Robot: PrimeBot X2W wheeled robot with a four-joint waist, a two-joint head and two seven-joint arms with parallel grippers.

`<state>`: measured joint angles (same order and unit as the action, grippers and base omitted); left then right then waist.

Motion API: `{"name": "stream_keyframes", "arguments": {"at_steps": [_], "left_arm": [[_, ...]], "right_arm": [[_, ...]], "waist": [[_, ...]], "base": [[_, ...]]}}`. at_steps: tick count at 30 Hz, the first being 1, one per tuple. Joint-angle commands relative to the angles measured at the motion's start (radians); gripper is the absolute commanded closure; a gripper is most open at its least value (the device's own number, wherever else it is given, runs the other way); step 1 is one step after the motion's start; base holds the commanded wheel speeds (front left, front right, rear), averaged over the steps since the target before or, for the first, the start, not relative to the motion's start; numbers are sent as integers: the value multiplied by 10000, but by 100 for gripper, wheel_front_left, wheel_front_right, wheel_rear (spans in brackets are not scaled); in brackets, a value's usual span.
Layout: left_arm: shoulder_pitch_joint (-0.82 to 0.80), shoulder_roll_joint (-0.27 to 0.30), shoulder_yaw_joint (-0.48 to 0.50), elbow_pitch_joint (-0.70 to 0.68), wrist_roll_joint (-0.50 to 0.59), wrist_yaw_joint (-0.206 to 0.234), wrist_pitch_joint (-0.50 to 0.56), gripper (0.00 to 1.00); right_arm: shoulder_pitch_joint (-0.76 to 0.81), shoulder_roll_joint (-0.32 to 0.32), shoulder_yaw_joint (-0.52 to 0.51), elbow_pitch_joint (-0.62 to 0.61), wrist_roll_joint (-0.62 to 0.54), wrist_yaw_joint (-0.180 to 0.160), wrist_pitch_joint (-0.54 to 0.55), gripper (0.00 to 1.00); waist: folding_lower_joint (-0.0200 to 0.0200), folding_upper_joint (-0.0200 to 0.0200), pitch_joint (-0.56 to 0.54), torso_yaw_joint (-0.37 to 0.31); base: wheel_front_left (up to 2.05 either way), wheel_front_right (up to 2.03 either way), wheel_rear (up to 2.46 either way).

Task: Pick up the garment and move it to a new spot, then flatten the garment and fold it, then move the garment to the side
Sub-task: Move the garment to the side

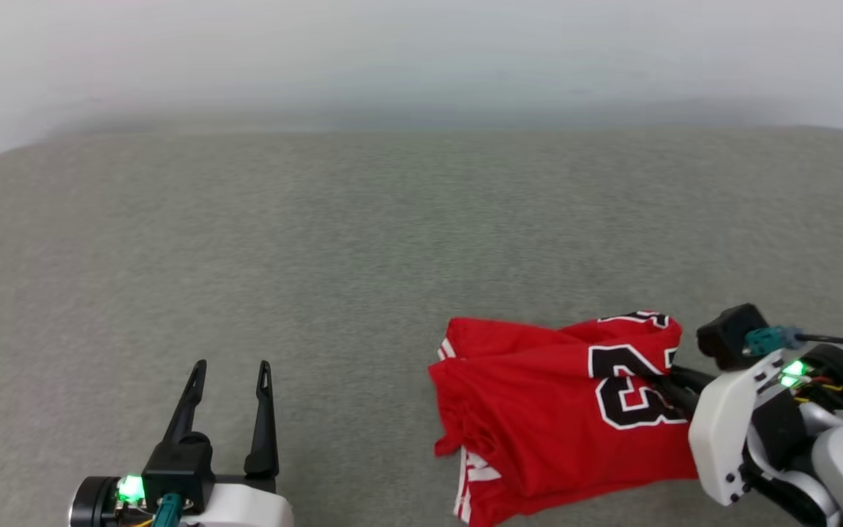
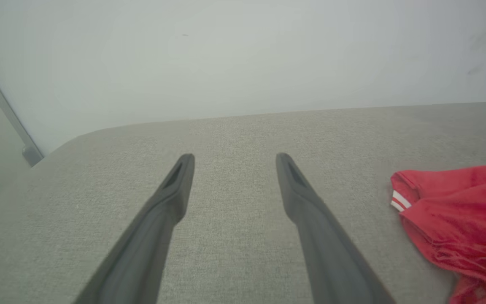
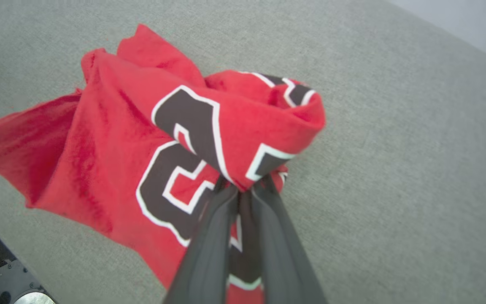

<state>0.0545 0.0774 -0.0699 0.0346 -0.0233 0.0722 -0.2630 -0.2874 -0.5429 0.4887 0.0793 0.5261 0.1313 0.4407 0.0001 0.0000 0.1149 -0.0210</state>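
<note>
Right end effector (image 3: 244, 188) clamped on garment (image 3: 108, 143); left end effector (image 1: 231, 367) spread wide, empty.

The only thing I can read from here is a black, white-outlined number (image 1: 630, 388) on the red garment (image 1: 531, 410), lower right of the head view. It is creased but reads 23. Just above it, a scrap of matching lettering (image 1: 641, 317) is too folded to read.
</note>
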Motion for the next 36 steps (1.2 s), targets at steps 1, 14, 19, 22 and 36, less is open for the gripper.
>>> {"name": "stream_keyframes", "arguments": {"at_steps": [1, 14, 19, 22, 36], "left_arm": [[-6, 17, 21, -25, -5, 0, -22, 0], [-462, 211, 185, -274, 134, 24, -22, 0], [-789, 317, 137, -402, 200, -70, -22, 0], [-1029, 423, 142, -527, 235, -86, -22, 0], [-1917, 620, 44, -1326, 356, 63, -22, 0]], "right_arm": [[-119, -48, -87, -59, -19, -12, 0, 100], [-726, -294, -1386, -175, -393, -12, -213, 100], [-1366, -484, -1859, 301, -627, -14, -288, 100], [-1869, -671, -2291, 798, -779, -14, -330, 100], [-3708, -2008, -4705, 3109, -1582, -14, -65, 100]], "waist": [[-1, 0, 37, -495], [-1, 0, 777, -1874], [-1, 0, 1330, -1826], [-1, 0, 1859, -1709], [-1, 0, 3932, -1143]], "base": [[0, 0, 0], [0, 0, 0], [0, 0, 0], [0, 0, 0], [0, 0, 0]]}}
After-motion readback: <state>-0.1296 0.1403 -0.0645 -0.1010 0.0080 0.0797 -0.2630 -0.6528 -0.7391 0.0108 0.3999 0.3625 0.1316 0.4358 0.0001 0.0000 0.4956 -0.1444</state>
